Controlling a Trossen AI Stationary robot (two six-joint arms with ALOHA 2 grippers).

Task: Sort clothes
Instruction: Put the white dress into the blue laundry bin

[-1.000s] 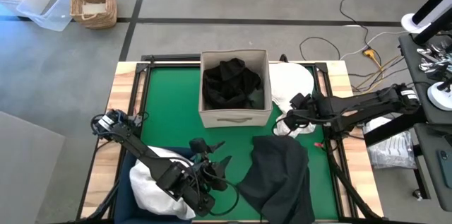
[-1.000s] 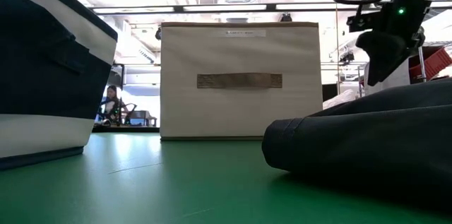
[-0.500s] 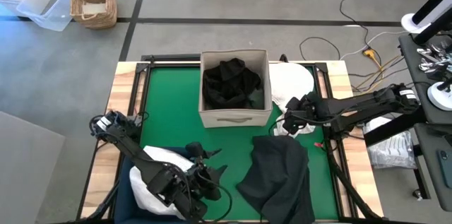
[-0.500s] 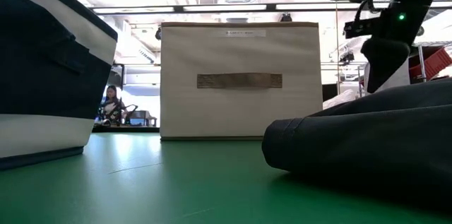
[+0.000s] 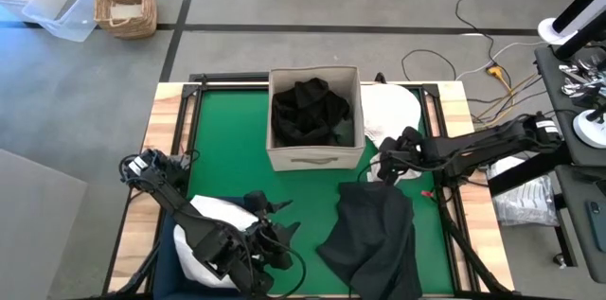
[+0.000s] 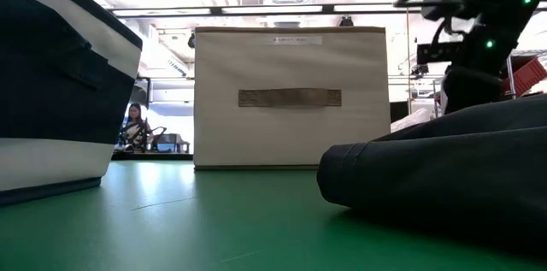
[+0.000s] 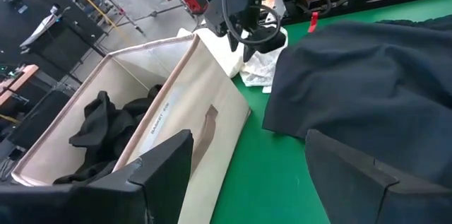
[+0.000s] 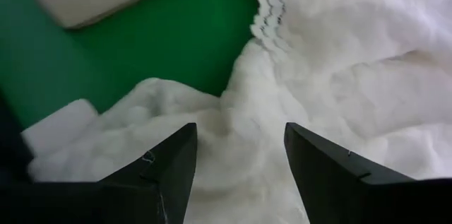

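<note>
A white garment (image 5: 395,111) lies at the table's right edge beside the beige box (image 5: 313,153); its crumpled near end (image 8: 233,90) fills the right wrist view. My right gripper (image 5: 380,169) hangs open over that end, fingers pointing down. A charcoal garment (image 5: 372,234) is spread on the green mat (image 5: 227,158) at the near right. Black clothes (image 5: 311,111) fill the box. My left gripper (image 5: 275,229) is open above the mat just right of the navy bin (image 6: 51,91), which holds white clothes (image 5: 213,224). My right gripper (image 8: 240,160) stands open over a raised fold of the white garment's near end (image 8: 226,121), coming from above with a finger on either side. I cannot tell whether the fingertips touch the cloth.
The beige box (image 6: 289,96) stands at the middle of the table's far side. The table's wooden edge and dark frame (image 5: 445,196) run close to the right arm. A person sits (image 6: 134,126) in the room beyond. Bare mat (image 6: 214,220) lies between bin and charcoal garment.
My right gripper has come down toward the white garment's near end, staying open. My left gripper has drawn back toward the table's near left corner, still over the mat right of the navy bin. The clothes have not moved.
</note>
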